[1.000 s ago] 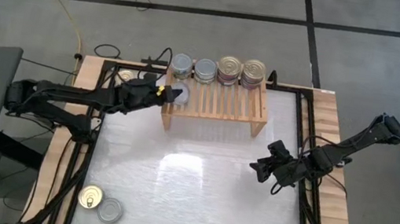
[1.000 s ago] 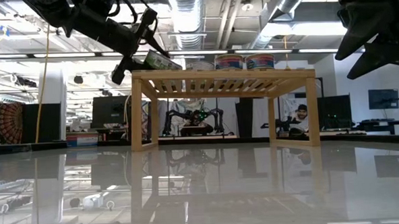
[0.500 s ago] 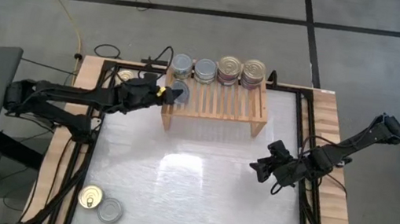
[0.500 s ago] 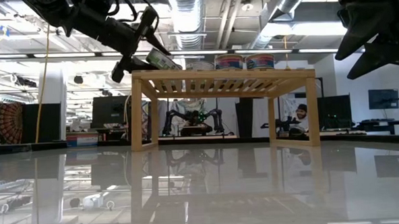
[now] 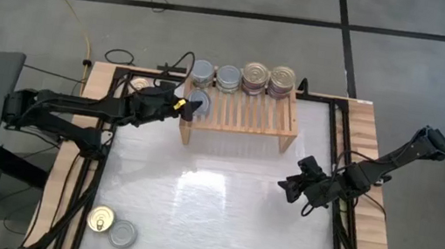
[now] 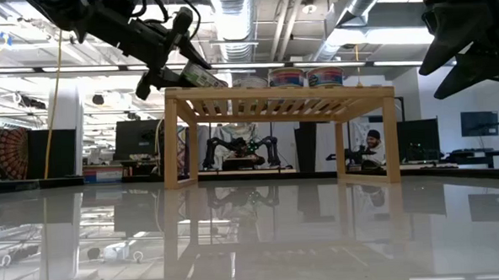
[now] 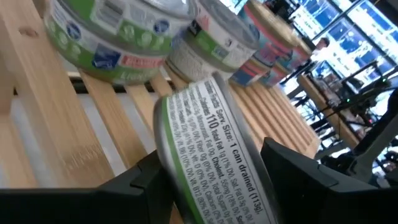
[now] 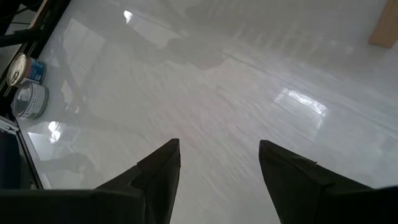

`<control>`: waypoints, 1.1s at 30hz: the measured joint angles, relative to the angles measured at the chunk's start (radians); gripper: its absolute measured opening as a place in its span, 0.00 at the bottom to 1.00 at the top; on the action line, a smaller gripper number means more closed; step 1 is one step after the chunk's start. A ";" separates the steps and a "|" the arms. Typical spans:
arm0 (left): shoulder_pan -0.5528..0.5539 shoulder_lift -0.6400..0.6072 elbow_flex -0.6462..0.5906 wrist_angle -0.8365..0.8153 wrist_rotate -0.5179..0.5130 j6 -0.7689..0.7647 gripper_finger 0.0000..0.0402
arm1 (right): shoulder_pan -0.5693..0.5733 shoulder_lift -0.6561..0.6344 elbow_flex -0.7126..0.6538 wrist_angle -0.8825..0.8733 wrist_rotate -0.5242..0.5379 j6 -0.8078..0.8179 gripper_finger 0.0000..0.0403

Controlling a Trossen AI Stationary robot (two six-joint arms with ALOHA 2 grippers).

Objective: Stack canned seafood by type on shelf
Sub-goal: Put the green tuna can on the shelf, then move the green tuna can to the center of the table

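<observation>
Left wrist view: green-labelled tin (image 7: 211, 155), tilted.

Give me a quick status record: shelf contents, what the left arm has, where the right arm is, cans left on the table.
shelf: light-wood slatted rack, four can stacks along its far edge
left gripper: at the rack's left end, green-labelled round tin tilted between its jaws
right gripper: open, empty, over the bare white table
cans left: gold-lidded tin and silver-topped tin, near-left corner; another gold-lidded tin, far left, partly behind the left arm
</observation>
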 joint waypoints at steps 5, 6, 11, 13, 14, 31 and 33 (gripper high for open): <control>0.000 -0.072 0.000 -0.074 -0.047 0.002 0.54 | 0.000 0.000 0.000 0.000 0.000 0.000 0.61; 0.000 -0.084 0.000 -0.083 -0.050 0.009 0.54 | 0.000 0.000 0.000 0.000 0.000 0.000 0.61; 0.000 -0.110 0.000 -0.140 -0.052 0.024 0.54 | -0.005 0.000 0.000 0.000 0.000 0.000 0.61; 0.000 -0.109 0.000 -0.152 -0.052 0.023 0.54 | -0.013 0.000 0.000 0.000 0.000 0.000 0.61; 0.000 -0.104 0.000 -0.155 -0.051 0.017 0.54 | -0.017 0.000 0.000 0.000 0.000 0.000 0.61; 0.004 -0.082 0.000 -0.149 -0.059 0.001 0.54 | -0.046 0.000 0.000 0.019 0.000 0.000 0.61; 0.003 -0.084 0.000 -0.134 -0.072 0.010 0.54 | -0.046 0.000 0.000 0.021 0.000 -0.001 0.61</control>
